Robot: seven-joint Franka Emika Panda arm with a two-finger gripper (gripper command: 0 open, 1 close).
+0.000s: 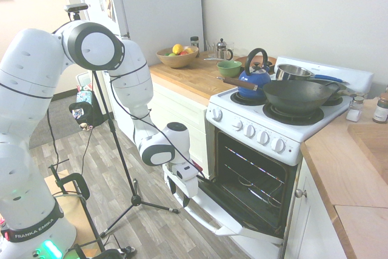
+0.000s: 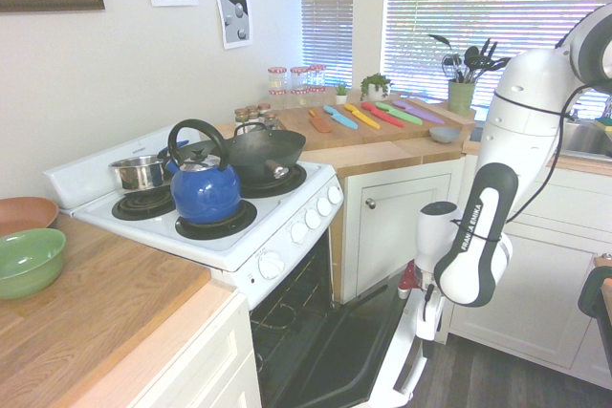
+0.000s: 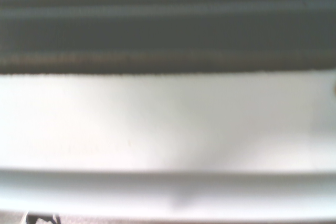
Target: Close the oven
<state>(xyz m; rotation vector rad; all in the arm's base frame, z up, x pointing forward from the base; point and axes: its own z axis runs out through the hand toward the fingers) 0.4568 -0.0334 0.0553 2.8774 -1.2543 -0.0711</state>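
Note:
The white oven [image 1: 260, 133] stands between wooden counters with its drop-down door [image 1: 233, 211] hanging open, close to flat. Wire racks show in the dark interior [image 1: 257, 177]. My gripper [image 1: 185, 197] is at the door's outer edge, right by the white bar handle [image 1: 205, 221]. From the other side, the gripper [image 2: 427, 322] sits against the top edge of the lowered door [image 2: 344, 351]. The wrist view is filled by a blurred white surface of the door [image 3: 168, 124], with a dark band beyond it.
A blue kettle [image 1: 254, 80], a black wok [image 1: 300, 95] and a steel pot [image 1: 294, 72] sit on the burners. White cabinets [image 2: 392, 212] flank the oven. A tall fridge [image 1: 151, 10] stands at the back. Wood floor [image 1: 139, 228] lies in front of the door.

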